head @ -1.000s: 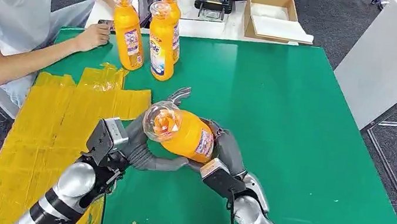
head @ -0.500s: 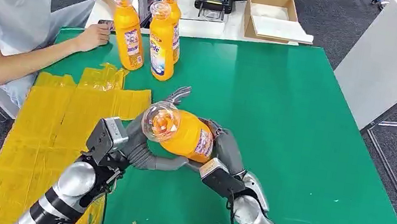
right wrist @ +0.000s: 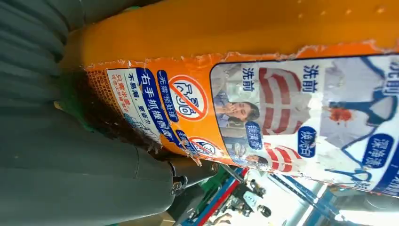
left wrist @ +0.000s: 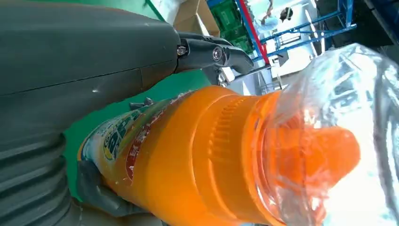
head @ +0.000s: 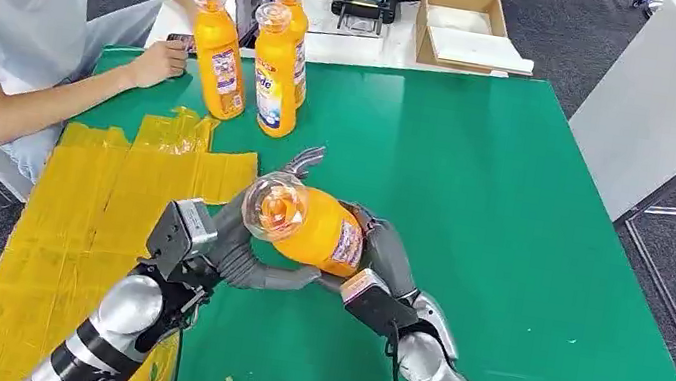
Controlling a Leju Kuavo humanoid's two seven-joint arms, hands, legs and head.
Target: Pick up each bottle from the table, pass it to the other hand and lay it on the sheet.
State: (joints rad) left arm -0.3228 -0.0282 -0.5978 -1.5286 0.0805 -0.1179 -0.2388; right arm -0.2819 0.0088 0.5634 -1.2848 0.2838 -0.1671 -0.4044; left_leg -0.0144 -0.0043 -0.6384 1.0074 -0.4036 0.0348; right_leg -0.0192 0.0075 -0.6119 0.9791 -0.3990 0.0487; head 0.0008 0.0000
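Note:
An orange bottle with a clear plastic-wrapped cap hangs tilted above the green table, cap toward me. My right hand grips its base end. My left hand is open around the neck end, thumb underneath and fingers stretched out behind. Up close, the left wrist view has the bottle lying against my left hand. The right wrist view has its label pressed against my right hand. The yellow sheet lies on the table to the left of both hands.
Three more orange bottles stand upright at the table's back left. A person sits at the left with a hand resting near them. A cardboard box and a dark device sit on the white table behind.

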